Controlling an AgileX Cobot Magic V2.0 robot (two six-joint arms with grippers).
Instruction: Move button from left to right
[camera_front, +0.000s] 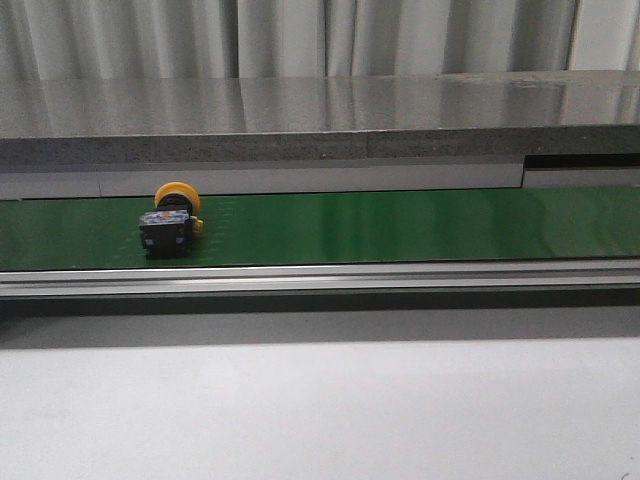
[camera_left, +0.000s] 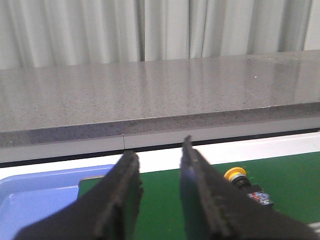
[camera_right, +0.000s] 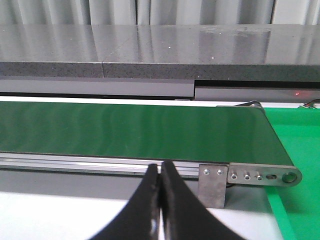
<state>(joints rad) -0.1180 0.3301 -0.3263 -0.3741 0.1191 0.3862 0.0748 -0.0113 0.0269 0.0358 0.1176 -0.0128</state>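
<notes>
The button (camera_front: 170, 220), with a yellow-orange cap and a black body, lies on its side on the green belt (camera_front: 400, 225) toward the left. It also shows in the left wrist view (camera_left: 245, 183), just beside one finger. My left gripper (camera_left: 159, 155) is open and empty, held above the belt's left end, with the button outside its jaws. My right gripper (camera_right: 160, 167) is shut and empty, in front of the belt's near rail toward the right end. Neither gripper shows in the front view.
A grey stone ledge (camera_front: 320, 120) runs behind the belt. A metal rail (camera_front: 320, 278) edges the belt's near side. A blue tray (camera_left: 35, 197) lies past the belt's left end. A bracket with a roller (camera_right: 250, 177) and a green surface (camera_right: 295, 150) mark the right end.
</notes>
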